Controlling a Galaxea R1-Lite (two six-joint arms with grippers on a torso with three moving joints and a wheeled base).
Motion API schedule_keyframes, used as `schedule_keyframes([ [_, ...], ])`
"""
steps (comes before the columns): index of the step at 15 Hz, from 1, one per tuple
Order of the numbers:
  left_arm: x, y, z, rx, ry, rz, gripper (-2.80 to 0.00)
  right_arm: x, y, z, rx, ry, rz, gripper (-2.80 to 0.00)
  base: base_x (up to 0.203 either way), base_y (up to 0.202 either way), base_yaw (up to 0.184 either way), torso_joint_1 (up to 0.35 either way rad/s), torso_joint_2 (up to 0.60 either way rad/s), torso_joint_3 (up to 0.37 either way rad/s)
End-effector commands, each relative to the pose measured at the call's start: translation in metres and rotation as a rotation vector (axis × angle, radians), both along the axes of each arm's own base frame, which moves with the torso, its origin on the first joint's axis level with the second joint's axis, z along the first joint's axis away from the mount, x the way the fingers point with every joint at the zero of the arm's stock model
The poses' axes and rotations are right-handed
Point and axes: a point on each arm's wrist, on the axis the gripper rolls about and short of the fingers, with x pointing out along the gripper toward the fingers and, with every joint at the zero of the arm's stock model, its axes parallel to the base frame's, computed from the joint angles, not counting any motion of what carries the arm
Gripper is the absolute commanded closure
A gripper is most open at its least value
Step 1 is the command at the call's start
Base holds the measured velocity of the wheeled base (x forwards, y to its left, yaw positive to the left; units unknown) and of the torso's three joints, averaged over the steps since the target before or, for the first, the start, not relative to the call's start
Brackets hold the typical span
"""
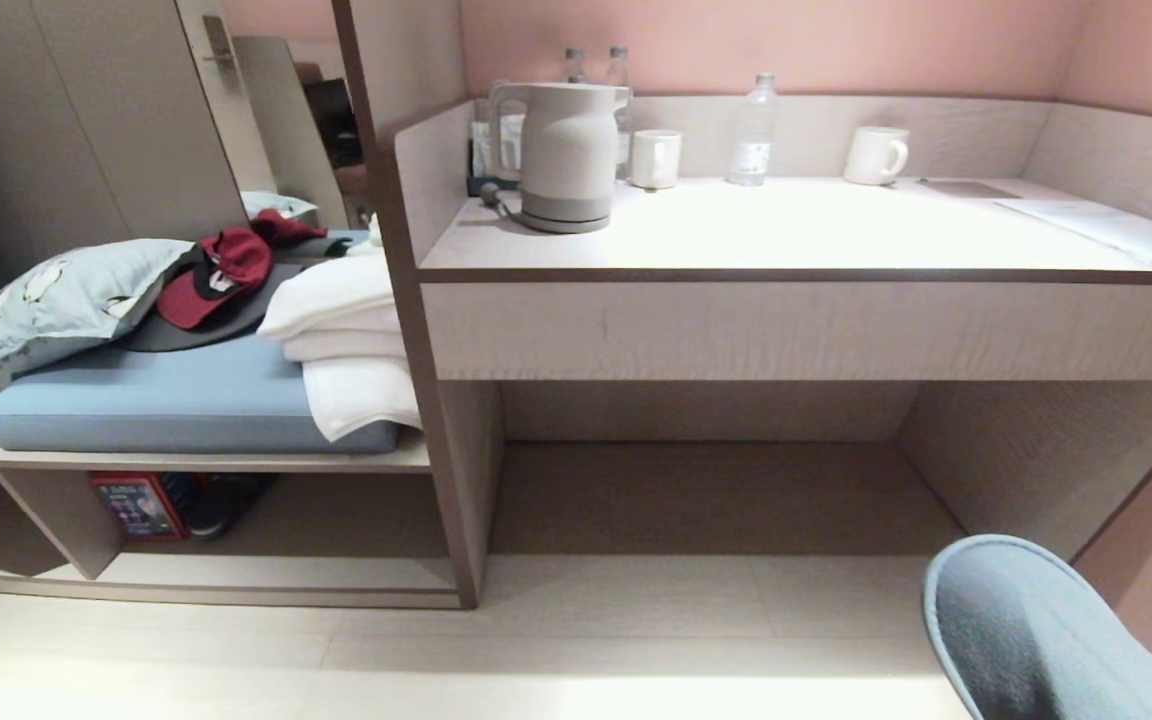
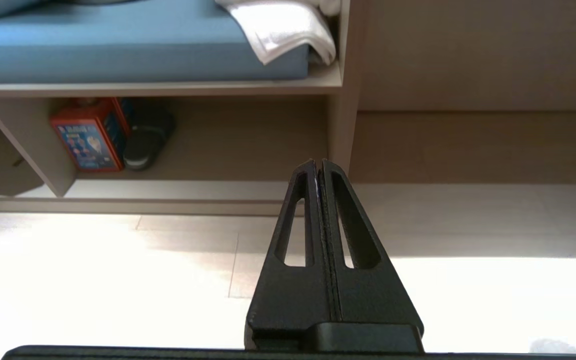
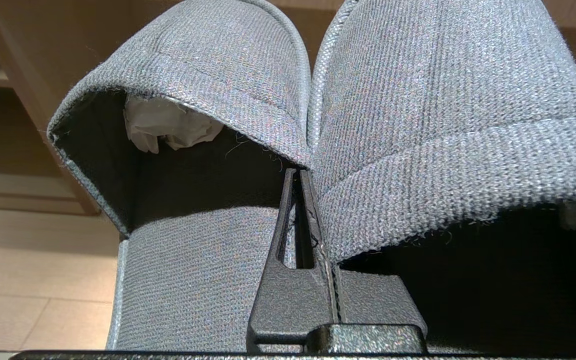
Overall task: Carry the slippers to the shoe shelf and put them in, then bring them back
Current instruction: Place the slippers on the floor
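Pinching the pair of grey woven fabric backless slippers (image 3: 248, 90) where their inner edges meet, my right pincer (image 3: 300, 175) has its black fingers pressed tight on the fabric, one rounded toe cap to each side. White crumpled paper sits inside the toe of one slipper. In my head view the slippers (image 1: 1026, 630) hang at the lower right corner, above the pale tiled floor (image 1: 536, 650) and in front of the dark-floored recess under the light wood-grain desk (image 1: 816, 330). Their far rim runs off the picture's edge, so I cannot tell how close it lies to the pink wall on that side.

My left pincer (image 2: 318, 162) is pressed together with nothing in it, its tips pointing toward the upright wooden post between the desk recess and the low wood-grain shoe shelf (image 2: 168, 190). The shelf's pale base board runs along the floor with a raised front lip. Inside it a red and blue box (image 2: 90, 132) leans against a slanted divider panel, with a shiny black shoe (image 2: 148, 140) just beside it; the stretch from there to the post is bare board. Above lies a blue cushion (image 2: 118, 45) with folded white towels (image 2: 288, 27) drooping over its edge
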Motion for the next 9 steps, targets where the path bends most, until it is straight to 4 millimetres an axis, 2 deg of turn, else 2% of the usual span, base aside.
schedule_keyframes([
  [1, 0.0, 0.0, 0.0001, -0.001, -0.001, 0.001, 0.0, 0.0001, 0.0, 0.0, 0.0, 0.002, 0.001, 0.0, 0.0, 0.0, 0.0, -0.001, 0.01, -0.197],
  [9, 0.0001, 0.0, 0.0, 0.001, 0.001, 0.001, 0.0, 0.0001, 0.0, 0.0, 0.0, 0.002, 0.0, 0.0, 0.0, 0.0, 0.0, 0.001, 0.0, -0.199],
])
